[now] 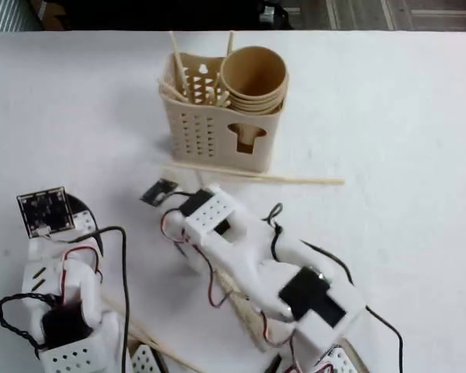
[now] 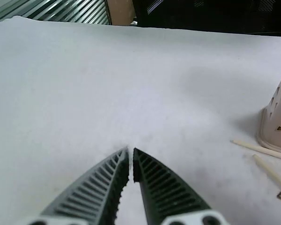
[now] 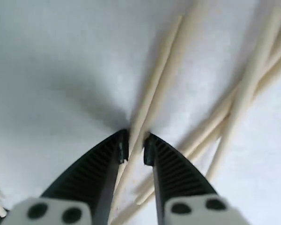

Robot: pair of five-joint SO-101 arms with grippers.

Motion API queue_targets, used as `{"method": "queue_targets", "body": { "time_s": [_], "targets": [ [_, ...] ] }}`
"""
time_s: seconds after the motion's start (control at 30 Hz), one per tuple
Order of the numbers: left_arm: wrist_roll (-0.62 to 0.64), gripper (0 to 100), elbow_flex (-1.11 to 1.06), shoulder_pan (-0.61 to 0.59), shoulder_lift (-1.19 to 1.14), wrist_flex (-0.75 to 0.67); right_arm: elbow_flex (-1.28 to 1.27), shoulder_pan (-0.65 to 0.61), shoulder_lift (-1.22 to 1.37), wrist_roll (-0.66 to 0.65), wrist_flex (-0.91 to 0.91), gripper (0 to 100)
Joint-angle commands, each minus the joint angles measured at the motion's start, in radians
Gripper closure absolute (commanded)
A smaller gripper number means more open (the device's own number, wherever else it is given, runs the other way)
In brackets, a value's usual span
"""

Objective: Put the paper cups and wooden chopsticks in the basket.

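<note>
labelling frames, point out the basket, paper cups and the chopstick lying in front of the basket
basket (image 1: 210,140), high view, perforated front wall
paper cups (image 1: 252,71), high view, inside of top cup
chopstick (image 1: 303,179), high view, mid shaft

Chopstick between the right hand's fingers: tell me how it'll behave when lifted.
The chopstick is thin, straight wood: probably stiff and light. The right hand grips it only at narrow fingertips, so it may pivot or slip. Other chopsticks lie crossed close beside it and might get nudged.
</note>
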State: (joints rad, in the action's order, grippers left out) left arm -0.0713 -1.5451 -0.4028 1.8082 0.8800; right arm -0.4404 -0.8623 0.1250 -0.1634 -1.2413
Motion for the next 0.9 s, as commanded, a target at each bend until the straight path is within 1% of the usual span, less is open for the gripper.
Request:
{"method": "queue_targets", "body": {
  "time_s": [0.0,0.1,0.37,0.47,0.53,0.63,0.7,0.8,0.87],
  "targets": [
    [-0.009,96,0.008,-0.005,0.015,0.002,0.014,-0.016,-0.162,-0.015,-0.056,97.9],
    [-0.009,96,0.008,-0.005,0.015,0.002,0.014,-0.016,-0.262,-0.041,-0.094,97.9],
    [-0.009,96,0.008,-0.005,0.015,0.002,0.02,-0.013,-0.49,-0.041,-0.116,97.9],
    [-0.009,96,0.008,-0.005,0.015,0.002,0.106,0.031,-0.585,-0.041,-0.111,97.9],
    [-0.009,96,0.008,-0.005,0.015,0.002,0.216,0.09,-0.624,-0.038,-0.108,97.9],
    [-0.009,96,0.008,-0.005,0.015,0.002,0.396,0.176,-0.631,-0.034,-0.059,97.9],
    [-0.009,96,0.008,-0.005,0.015,0.0,0.488,0.209,-0.63,-0.032,-0.001,97.9],
    [-0.009,96,0.008,-0.005,0.015,0.0,0.555,0.228,-0.63,-0.032,0.143,97.9],
    [-0.009,96,0.008,-0.005,0.015,0.0,0.56,0.234,-0.63,-0.032,0.271,97.9]
  ]
}}
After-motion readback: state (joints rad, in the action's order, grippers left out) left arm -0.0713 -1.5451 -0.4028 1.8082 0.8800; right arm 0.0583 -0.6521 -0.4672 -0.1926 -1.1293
